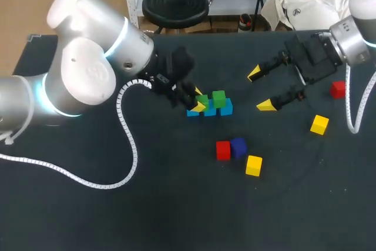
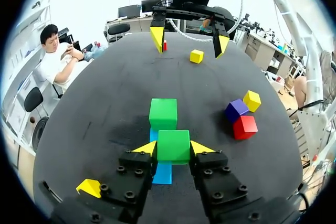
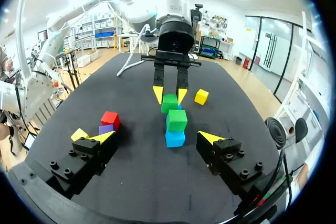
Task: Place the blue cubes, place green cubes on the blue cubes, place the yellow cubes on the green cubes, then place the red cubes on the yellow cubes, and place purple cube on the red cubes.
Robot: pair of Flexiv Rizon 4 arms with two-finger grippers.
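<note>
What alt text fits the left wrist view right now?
The left gripper grips a green cube from both sides, atop a blue cube. A second green cube sits just ahead; beyond it, the right gripper hangs open.

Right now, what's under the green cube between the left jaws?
A blue cube is under that green cube. Only its front part shows; the green cube covers its top.

no text legible — no numbers
</note>
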